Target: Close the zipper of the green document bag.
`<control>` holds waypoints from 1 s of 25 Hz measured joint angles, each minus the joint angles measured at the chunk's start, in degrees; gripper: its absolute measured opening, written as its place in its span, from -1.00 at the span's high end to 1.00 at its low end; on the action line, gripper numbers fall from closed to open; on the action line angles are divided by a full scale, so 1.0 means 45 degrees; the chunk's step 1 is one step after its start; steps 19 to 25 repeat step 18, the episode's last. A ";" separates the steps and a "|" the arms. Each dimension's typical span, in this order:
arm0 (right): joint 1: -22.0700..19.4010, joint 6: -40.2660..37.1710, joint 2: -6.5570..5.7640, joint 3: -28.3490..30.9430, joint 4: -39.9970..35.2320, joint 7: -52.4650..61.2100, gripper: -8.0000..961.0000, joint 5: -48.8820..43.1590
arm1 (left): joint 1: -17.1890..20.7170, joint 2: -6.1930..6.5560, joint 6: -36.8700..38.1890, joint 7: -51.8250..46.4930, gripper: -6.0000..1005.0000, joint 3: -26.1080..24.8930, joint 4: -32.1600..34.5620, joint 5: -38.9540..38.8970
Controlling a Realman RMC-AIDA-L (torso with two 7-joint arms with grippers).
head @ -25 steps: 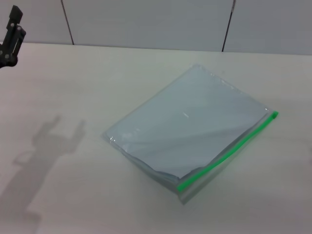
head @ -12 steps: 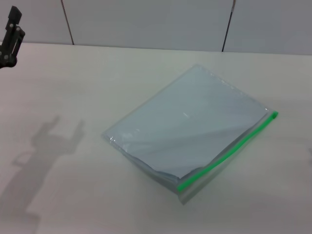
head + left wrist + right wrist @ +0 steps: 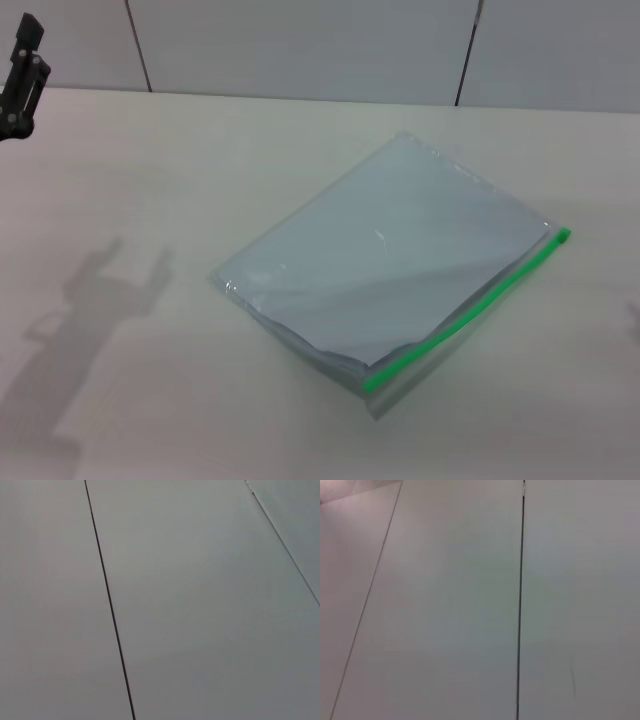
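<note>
Scene: a pale counter (image 3: 150,160) with one flat pouch lying on it, panelled wall behind.
Green document bag (image 3: 385,265): lies flat near the middle of the counter, turned diagonally, translucent blue-grey with white sheets showing through.
Zipper (image 3: 465,312): a bright green strip along the bag's edge nearest the robot's right side, running from the bag's near corner out to its right-hand corner.
Slider: a small green nub shows at the strip's far right end; whether the mouth is open cannot be told.
Left hand (image 3: 22,75): dark, raised at the counter's far left edge, well apart from the bag; holds nothing, and how far its fingers are spread cannot be told.
Right hand: not seen; both wrist cameras show only wall panels.
Handling, as a judgement: light, floppy, slick plastic that will likely slide or buckle if pulled alone.
Where to hold: pin the bag beside the zipper's end, pinch the slider tab, draw along the strip.
</note>
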 joint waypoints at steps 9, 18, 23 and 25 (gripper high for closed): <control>0.0152 0.0026 0.0002 -0.0422 0.0016 0.0000 -0.74 0.0000 | 0.0018 0.0000 0.0049 -0.0002 -0.30 0.0000 0.0000 0.0001; 0.0239 0.0196 -0.0033 -0.0587 -0.0001 0.0001 -0.74 0.0000 | 0.0020 0.0000 0.0131 -0.0172 -0.30 0.0000 0.0000 0.0000; 0.0239 0.0196 -0.0033 -0.0587 -0.0001 0.0001 -0.74 0.0000 | 0.0020 0.0000 0.0131 -0.0172 -0.30 0.0000 0.0000 0.0000; 0.0239 0.0196 -0.0033 -0.0587 -0.0001 0.0001 -0.74 0.0000 | 0.0020 0.0000 0.0131 -0.0172 -0.30 0.0000 0.0000 0.0000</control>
